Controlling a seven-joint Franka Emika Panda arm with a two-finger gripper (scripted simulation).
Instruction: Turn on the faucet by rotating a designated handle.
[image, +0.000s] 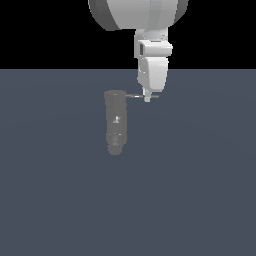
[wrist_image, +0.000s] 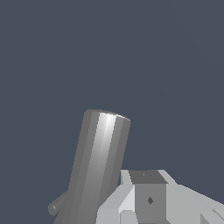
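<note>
Exterior view: the arm (image: 140, 12) is cut off by the top edge; only its lower links show. The gripper (image: 147, 98) is toward the outer end of the handle (image: 134, 96), and whether the fingertips touch the rod cannot be told. Jaw spacing is too small to judge.

Wrist view: the faucet (wrist_image: 98, 166) runs out at the bottom edge, its lower body unseen. The gripper's grey housing (wrist_image: 151, 199) is cropped at the bottom and overlaps only the faucet's right edge. No fingertips are visible.

Flat slate-blue floor (image: 200, 200); dark grey faucet (image: 115, 120) lies on it, handle (image: 135, 96) sideways.
</note>
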